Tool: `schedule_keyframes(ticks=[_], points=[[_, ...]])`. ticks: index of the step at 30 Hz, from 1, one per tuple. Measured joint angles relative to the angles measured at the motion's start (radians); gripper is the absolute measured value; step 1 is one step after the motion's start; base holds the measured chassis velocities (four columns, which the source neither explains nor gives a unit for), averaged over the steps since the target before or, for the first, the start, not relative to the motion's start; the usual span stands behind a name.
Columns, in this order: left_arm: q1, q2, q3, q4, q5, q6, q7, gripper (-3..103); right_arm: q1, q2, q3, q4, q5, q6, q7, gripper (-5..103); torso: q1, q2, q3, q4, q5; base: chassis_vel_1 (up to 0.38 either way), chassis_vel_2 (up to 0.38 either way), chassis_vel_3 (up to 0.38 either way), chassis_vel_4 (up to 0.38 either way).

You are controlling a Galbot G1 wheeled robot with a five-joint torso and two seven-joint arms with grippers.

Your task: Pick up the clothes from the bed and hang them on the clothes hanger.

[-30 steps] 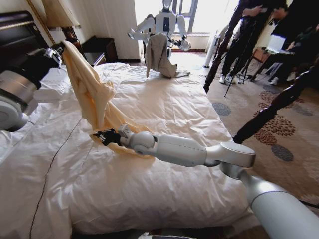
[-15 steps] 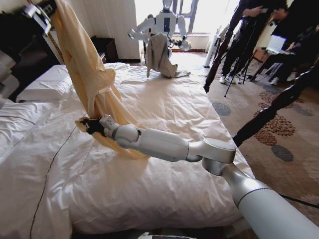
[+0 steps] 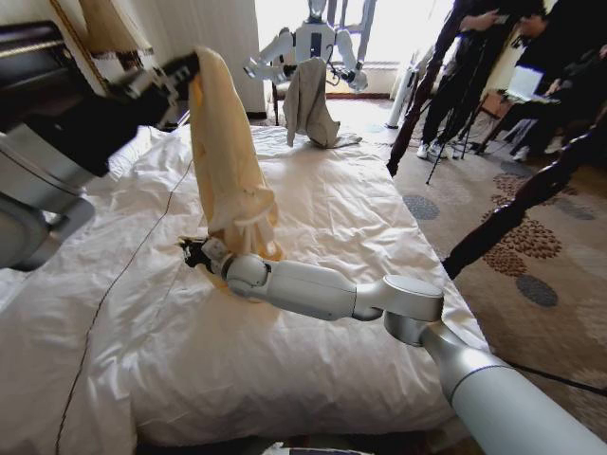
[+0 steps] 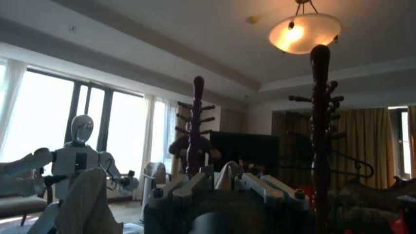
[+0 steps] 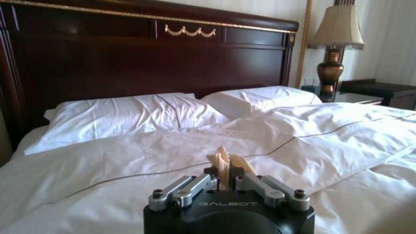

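The clothes, a pale yellow shirt, hang as a long bunched strip above the bed. My left gripper is shut on the shirt's top end, high over the duvet; a pale scrap shows between its fingers in the left wrist view. Low down, my right gripper is shut on the shirt's bottom edge just above the duvet, with a yellow fold pinched between its fingers. A thin dark curved shape that looks like the clothes hanger hangs on the nearer coat stand.
Another robot stands past the far edge of the bed holding a grey-beige garment. People and tripods fill the carpet to the right. Dark headboard, pillows and a lamp are at the bed's head. A second coat stand stands behind.
My left arm has swung the shirt's top end from the far left in over the bed. My right gripper keeps hold of the bottom edge and has shifted only slightly.
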Motion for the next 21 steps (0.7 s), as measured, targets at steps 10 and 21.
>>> schedule_keyframes(ticks=[10, 21], points=[[0.043, -0.075, 0.15, -0.061, 0.143, 0.057, -0.039, 54, -0.026, -0.001, 0.068, 0.022, 0.022, -0.01, 0.054, 49, 0.0, 0.0, 0.0, -0.0002, 0.0, 0.0, 0.0, 0.0, 0.0], [0.046, -0.151, 0.118, 0.055, 0.193, 0.042, -0.098, 92, -0.032, -0.024, 0.112, 0.066, 0.075, 0.014, -0.043, 87, 0.0, 0.0, 0.0, 0.0003, 0.0004, 0.0, 0.0, 0.0, 0.0]])
